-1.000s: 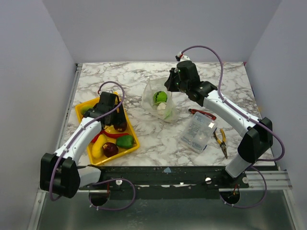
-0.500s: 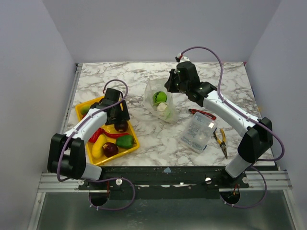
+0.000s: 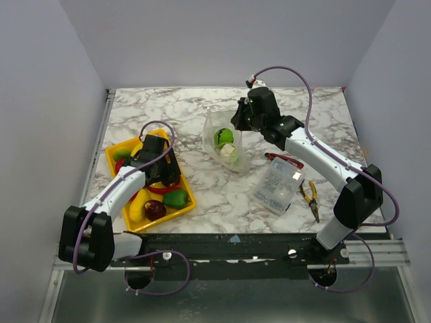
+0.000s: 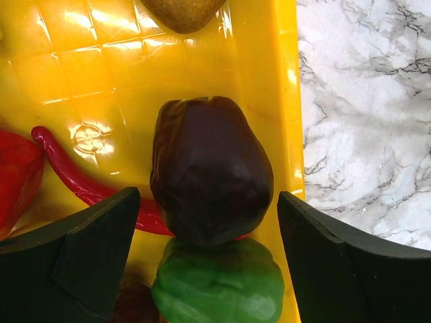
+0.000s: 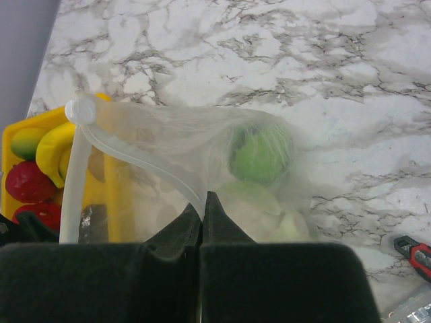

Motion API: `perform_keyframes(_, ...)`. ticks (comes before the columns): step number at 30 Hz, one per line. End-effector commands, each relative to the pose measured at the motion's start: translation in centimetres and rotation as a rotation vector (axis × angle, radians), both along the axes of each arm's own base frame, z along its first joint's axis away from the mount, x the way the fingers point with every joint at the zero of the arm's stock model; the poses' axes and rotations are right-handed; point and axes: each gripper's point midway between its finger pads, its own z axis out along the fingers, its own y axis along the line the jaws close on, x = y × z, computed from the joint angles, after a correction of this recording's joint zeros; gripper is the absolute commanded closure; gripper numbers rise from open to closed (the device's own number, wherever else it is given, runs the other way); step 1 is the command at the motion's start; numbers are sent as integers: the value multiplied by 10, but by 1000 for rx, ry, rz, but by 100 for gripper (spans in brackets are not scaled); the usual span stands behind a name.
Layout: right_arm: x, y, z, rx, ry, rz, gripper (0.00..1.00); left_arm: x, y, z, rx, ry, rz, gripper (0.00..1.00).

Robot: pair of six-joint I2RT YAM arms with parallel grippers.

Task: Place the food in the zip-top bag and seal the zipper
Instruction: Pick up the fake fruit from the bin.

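One more pick: left gripper [image 4: 205, 232] moved in, spread around dark red fruit [image 4: 210, 168], right gripper [image 5: 202, 225] pinching bag [image 5: 158, 134] mouth

This is a robotics lab test cell, not a kitchen. Plain pale walls [image 3: 222, 40] box in a marble-patterned table [image 3: 182, 108], and cabled robot arms [image 3: 316, 151] are bolted to a metal rail [image 3: 377, 252]. Pliers [image 3: 310, 196] and a clear parts box [image 3: 278, 186] lie near the right gripper [image 5: 202, 215]. Under the left gripper [image 4: 207, 202], a yellow tray [image 4: 283, 81] holds plastic toy fruit and vegetables [image 3: 175, 198].
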Motion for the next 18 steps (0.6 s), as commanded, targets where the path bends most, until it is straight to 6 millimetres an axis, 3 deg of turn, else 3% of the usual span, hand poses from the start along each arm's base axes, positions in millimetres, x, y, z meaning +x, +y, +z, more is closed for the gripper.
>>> perform_keyframes(1,2,3,0,13,-4,16,100,0,5,-2,20,-21,27,19)
perform_keyframes(5,1,4,3,17,-7,19,100,4,5,-9,28,-21,22,30)
perform_keyframes(12,1,5,3,20,-3,22,99,10,-6,-21,-13,29,18,27)
perform_keyframes(18,-1,4,4,19,-3,20,99,8,2,-10,14,7,46,57)
